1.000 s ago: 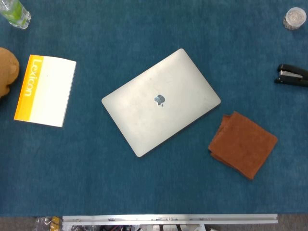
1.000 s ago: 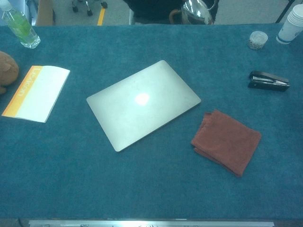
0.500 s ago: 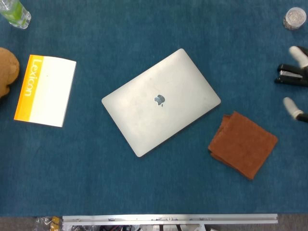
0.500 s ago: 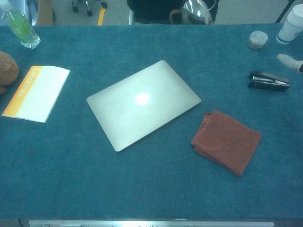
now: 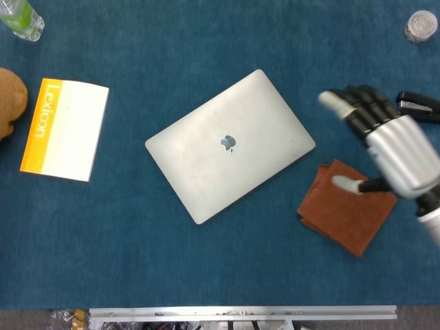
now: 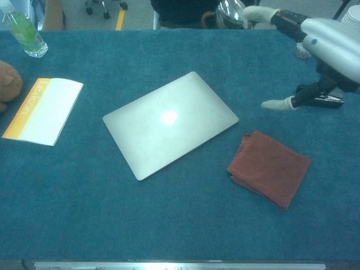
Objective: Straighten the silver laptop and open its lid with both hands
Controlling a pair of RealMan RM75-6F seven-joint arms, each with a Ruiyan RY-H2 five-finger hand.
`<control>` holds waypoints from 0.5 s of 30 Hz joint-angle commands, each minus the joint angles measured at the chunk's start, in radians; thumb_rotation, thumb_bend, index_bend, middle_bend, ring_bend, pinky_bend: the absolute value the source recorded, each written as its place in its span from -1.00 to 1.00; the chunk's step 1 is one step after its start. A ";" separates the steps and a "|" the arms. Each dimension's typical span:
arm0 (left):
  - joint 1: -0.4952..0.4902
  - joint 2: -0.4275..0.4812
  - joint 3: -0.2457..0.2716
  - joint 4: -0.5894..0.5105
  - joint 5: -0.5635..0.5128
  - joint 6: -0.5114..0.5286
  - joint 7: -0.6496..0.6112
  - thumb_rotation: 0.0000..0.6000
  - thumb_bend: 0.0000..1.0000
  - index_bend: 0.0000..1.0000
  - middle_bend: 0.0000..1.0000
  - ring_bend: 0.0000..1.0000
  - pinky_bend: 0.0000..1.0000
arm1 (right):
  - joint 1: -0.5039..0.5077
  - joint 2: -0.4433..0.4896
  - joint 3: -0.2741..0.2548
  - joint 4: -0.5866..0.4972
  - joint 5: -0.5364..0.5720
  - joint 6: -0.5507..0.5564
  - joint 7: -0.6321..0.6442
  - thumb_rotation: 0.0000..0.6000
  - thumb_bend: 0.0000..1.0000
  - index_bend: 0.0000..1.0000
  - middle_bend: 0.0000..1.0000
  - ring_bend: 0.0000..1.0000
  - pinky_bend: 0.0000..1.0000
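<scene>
The silver laptop (image 5: 230, 146) (image 6: 170, 122) lies shut and turned askew in the middle of the blue table, one corner pointing away from me. My right hand (image 5: 385, 141) (image 6: 315, 45) hovers in the air to the right of the laptop, above the brown cloth, with fingers spread and holding nothing. It does not touch the laptop. My left hand appears in neither view.
A folded brown cloth (image 5: 347, 205) (image 6: 269, 167) lies right of the laptop. A black stapler (image 5: 419, 106) and a small jar (image 5: 420, 25) sit at the far right. A white and orange booklet (image 5: 64, 128), a brown plush toy (image 5: 10, 100) and a bottle (image 5: 22, 17) are on the left.
My right hand has come in from the right edge, moving left towards the laptop, and now hovers over the cloth. The laptop has not moved.
</scene>
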 commanded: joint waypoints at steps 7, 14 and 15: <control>-0.002 0.001 -0.002 0.001 -0.007 -0.005 0.001 1.00 -0.21 -0.70 -0.79 -0.92 -0.74 | 0.107 -0.133 -0.004 0.027 0.025 -0.126 -0.064 1.00 -1.00 -1.00 -0.83 -0.98 -0.87; 0.002 0.004 -0.003 0.009 -0.016 -0.004 -0.006 1.00 -0.21 -0.70 -0.79 -0.92 -0.75 | 0.183 -0.263 0.004 0.093 0.096 -0.204 -0.142 1.00 -1.00 -1.00 -0.84 -0.98 -0.87; 0.001 0.004 -0.004 0.010 -0.017 -0.005 -0.007 1.00 -0.21 -0.70 -0.79 -0.92 -0.75 | 0.193 -0.280 0.004 0.104 0.105 -0.211 -0.156 1.00 -1.00 -1.00 -0.84 -0.98 -0.87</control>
